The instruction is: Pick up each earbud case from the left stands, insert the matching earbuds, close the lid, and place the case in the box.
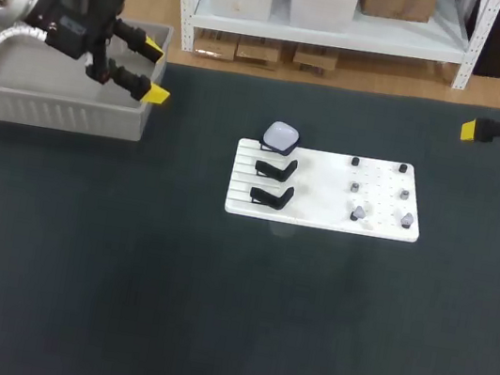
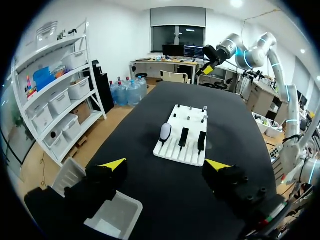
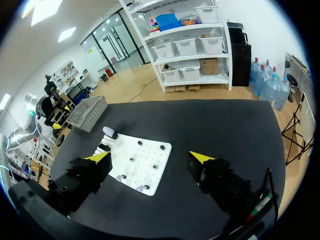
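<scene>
A white board (image 1: pixel 325 195) lies mid-table. On its left side stand three black stands; the far one holds a white earbud case (image 1: pixel 282 136), and the two nearer stands (image 1: pixel 274 181) are bare. Small earbuds (image 1: pixel 358 210) sit on pegs on the board's right half. My left gripper (image 1: pixel 141 67) hangs open and empty above the right end of the grey box (image 1: pixel 53 109). From its wrist the case (image 2: pixel 165 132) and board (image 2: pixel 182 145) lie well ahead of the left gripper (image 2: pixel 166 165). My right gripper (image 3: pixel 150 156) is open and empty, high off the board's (image 3: pixel 150 170) right; the case (image 3: pixel 109 132) shows beyond.
The grey box (image 3: pixel 87 112) stands at the table's back left, its corner (image 2: pixel 117 215) under my left gripper. Dark tabletop (image 1: pixel 229 317) surrounds the board on all sides. My right arm's yellow tip (image 1: pixel 468 130) shows at the far right edge.
</scene>
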`<state>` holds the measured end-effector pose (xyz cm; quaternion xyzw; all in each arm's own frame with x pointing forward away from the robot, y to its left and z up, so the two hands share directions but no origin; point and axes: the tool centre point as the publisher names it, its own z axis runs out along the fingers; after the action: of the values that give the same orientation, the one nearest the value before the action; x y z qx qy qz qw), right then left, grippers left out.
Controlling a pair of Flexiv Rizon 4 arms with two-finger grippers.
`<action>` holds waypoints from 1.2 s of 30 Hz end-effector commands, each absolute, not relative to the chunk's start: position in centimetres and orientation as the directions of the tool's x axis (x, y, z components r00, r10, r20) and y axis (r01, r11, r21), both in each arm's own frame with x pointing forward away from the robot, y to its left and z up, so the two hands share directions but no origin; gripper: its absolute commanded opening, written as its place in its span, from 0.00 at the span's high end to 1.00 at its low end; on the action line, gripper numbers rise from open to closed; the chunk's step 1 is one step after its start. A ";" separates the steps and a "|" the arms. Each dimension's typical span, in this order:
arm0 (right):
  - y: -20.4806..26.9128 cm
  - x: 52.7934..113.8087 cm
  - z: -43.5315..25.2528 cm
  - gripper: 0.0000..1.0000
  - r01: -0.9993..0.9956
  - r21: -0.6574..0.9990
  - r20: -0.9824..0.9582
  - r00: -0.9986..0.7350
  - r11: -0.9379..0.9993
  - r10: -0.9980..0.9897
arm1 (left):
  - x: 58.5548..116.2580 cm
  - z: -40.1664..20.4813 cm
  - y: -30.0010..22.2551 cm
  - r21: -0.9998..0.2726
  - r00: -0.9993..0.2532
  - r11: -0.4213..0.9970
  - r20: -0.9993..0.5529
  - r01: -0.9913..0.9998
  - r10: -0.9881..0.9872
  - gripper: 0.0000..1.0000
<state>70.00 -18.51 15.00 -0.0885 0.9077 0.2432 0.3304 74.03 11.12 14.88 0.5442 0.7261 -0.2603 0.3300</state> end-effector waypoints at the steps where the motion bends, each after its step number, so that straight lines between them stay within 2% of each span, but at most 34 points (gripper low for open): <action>1: -18.5 70.0 15.0 0.00 -0.321 0.383 -0.643 -0.766 0.866 0.000 | 74.2 14.8 11.1 -0.020 -0.189 0.269 -0.762 0.963 0.619 0.00; 10: -18.5 70.0 15.0 0.00 -0.321 0.383 -0.643 -0.766 0.866 0.000 | 74.2 14.8 11.1 -0.020 -0.189 0.269 -0.762 0.963 0.619 0.00; 23: -18.5 70.0 15.0 0.00 -0.321 0.383 -0.643 -0.766 0.866 0.000 | 76.9 14.3 7.5 0.104 0.102 -0.031 -0.801 0.994 0.590 0.00; 32: -18.5 70.0 15.0 0.00 -0.321 0.383 -0.643 -0.766 0.866 0.000 | 78.8 13.1 5.6 0.101 0.166 -0.139 -0.772 0.985 0.614 0.00; 36: -18.5 70.0 15.0 0.00 -0.321 0.383 -0.643 -0.766 0.866 0.000 | 79.2 12.1 4.9 0.076 0.156 -0.154 -0.769 0.985 0.619 0.00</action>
<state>70.00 -18.51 15.00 -0.0884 0.9077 0.2432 0.3304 77.63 5.58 12.71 0.6819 0.5880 -0.2718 0.3397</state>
